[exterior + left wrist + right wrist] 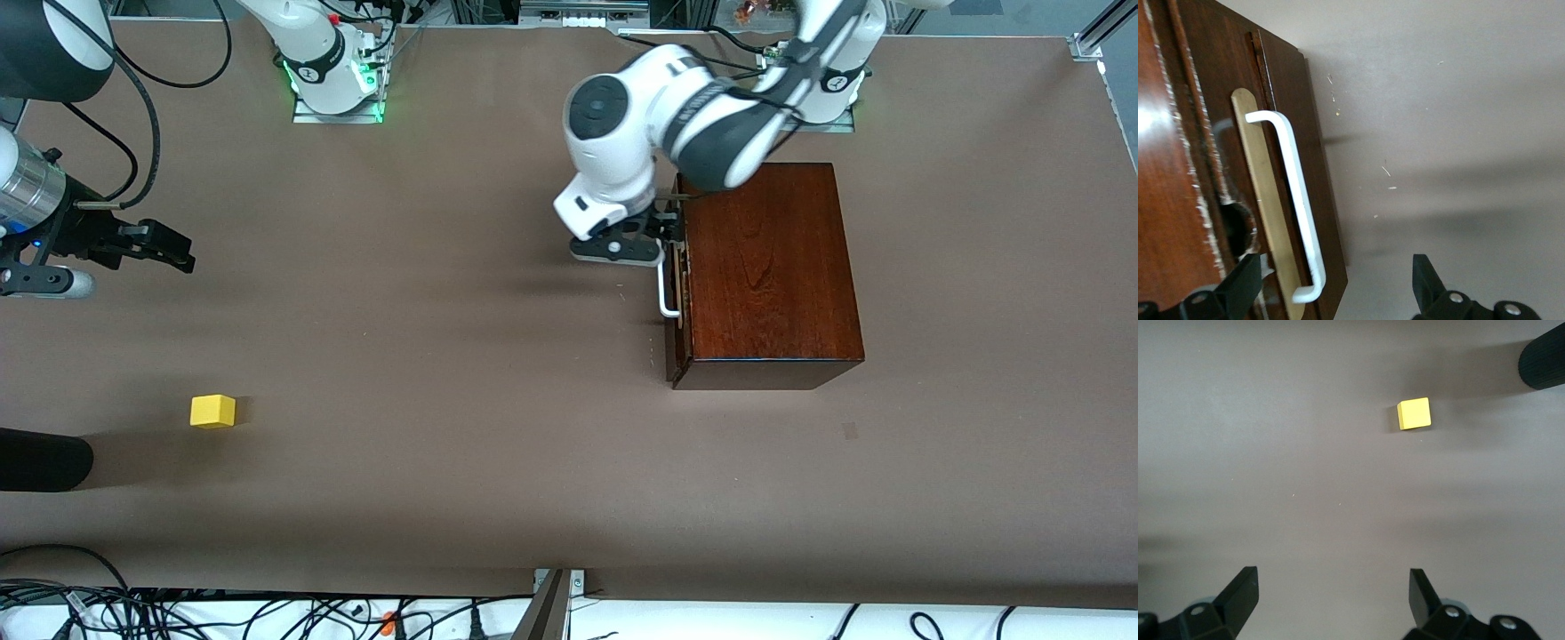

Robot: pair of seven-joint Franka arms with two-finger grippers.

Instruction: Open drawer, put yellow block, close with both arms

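The drawer (677, 293) sits nearly flush in the dark box (769, 267), right of centre in the front view, with only a thin gap showing at its front. Its white handle (1298, 200) is a thin, stiff loop, smooth and probably a bit slippery; I'd take it at mid-span, with one finger hooked through the gap. The left gripper (662, 233) is still above the handle's upper end, fingers spread, one over the box edge and one over bare table (444, 311), clamping nothing yet. The box looks heavy enough to stay put on a gentle pull, though it might skid.

The block (213, 412) lies at lower left, alone on the table. It looks light, rigid and flat-sided, so easy to pinch across two opposite faces. The right gripper (156, 244) waits at the frame's left edge, fingers apart, empty, with the block in its wrist view.
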